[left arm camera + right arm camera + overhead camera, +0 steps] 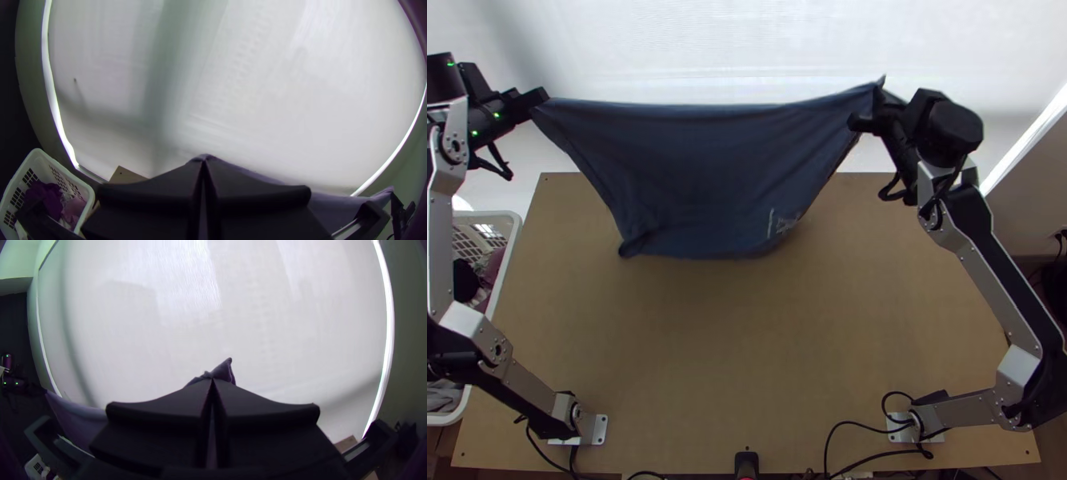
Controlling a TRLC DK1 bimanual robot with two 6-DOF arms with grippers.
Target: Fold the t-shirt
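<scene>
"Blue cloth, stretched wide; how far along are you?"

"Barely started, I'd judge. My left gripper [541, 102] clenches one upper corner of the t-shirt [691, 172], my right gripper [873, 108] the other, and it hangs spread between them, its lower part over the far side of the table [739, 360]. Whether that touches, I can't tell."

"Any fold made?"

"None I can make out. Laying it flat and all the folding are left."

"And your surroundings?"

"Plain light-brown tabletop, a white basket [487, 214] of cloths beside its left edge, a pale backdrop [691, 48] behind."
</scene>
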